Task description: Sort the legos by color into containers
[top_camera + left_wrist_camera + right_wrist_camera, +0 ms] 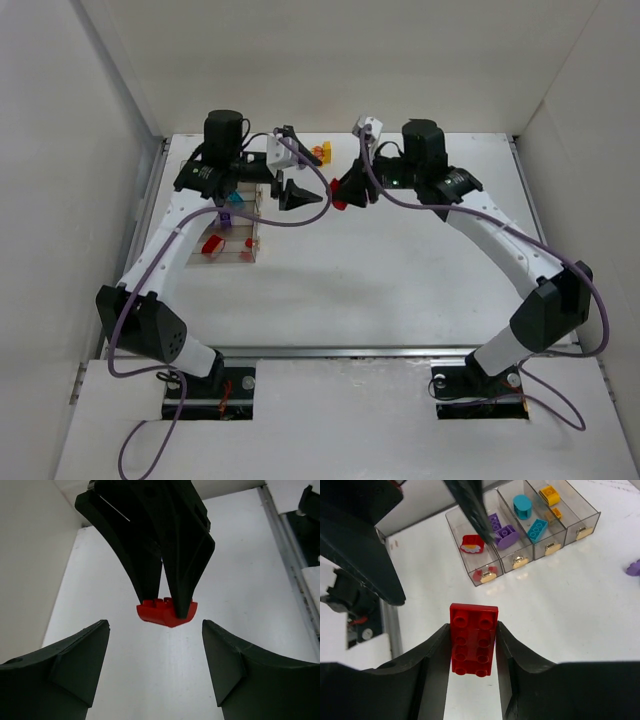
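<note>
We can read no text, label, brand, number or sign in any of the views. The studs on the red brick (473, 640) are too blurred for us to make out any lettering. The same is true of the small gold knobs (520, 561) on the fronts of the containers (538, 552).
</note>
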